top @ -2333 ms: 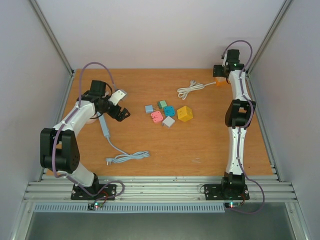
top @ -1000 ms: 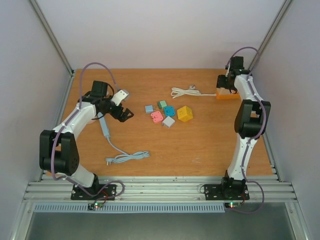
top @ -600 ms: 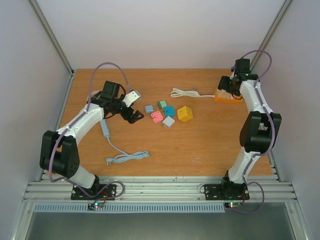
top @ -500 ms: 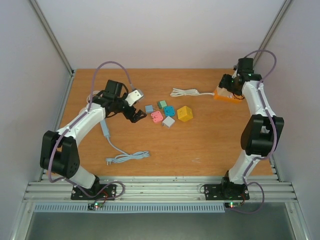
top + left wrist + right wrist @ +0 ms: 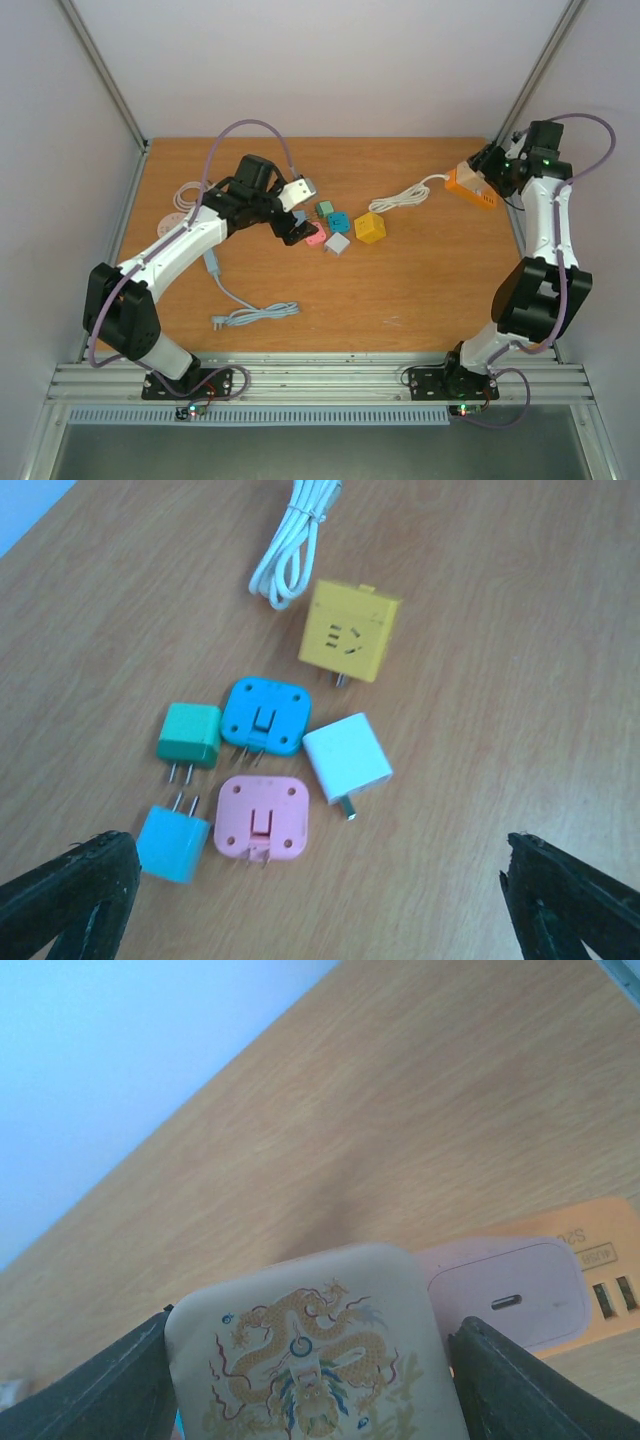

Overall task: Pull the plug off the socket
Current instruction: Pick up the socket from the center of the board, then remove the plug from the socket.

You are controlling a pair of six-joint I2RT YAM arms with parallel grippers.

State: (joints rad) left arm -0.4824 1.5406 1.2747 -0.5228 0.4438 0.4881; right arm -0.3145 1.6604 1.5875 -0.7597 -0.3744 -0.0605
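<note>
In the right wrist view my right gripper [image 5: 318,1385] is shut on a cream plug with a dragon print [image 5: 310,1360], one finger pressed on each side. Beside it a pale pink plug [image 5: 505,1295] sits in the orange socket strip [image 5: 600,1280]. From above, the strip [image 5: 471,187] hangs tilted at the right gripper [image 5: 489,169] near the table's right edge, and its white cable [image 5: 400,198] trails left. My left gripper [image 5: 297,224] stands open above a cluster of loose plugs, with nothing between its fingers [image 5: 70,895].
Below the left gripper lie a pink plug [image 5: 260,818], a white adapter [image 5: 347,757], blue [image 5: 265,715], green [image 5: 189,734] and light-blue [image 5: 173,842] plugs, and a yellow cube socket [image 5: 348,630]. A grey strip with its cable [image 5: 230,300] lies near left.
The right arm has swung right and nearer, carrying the orange strip and dragging its white cable. The left arm has reached right, to over the plug cluster.
</note>
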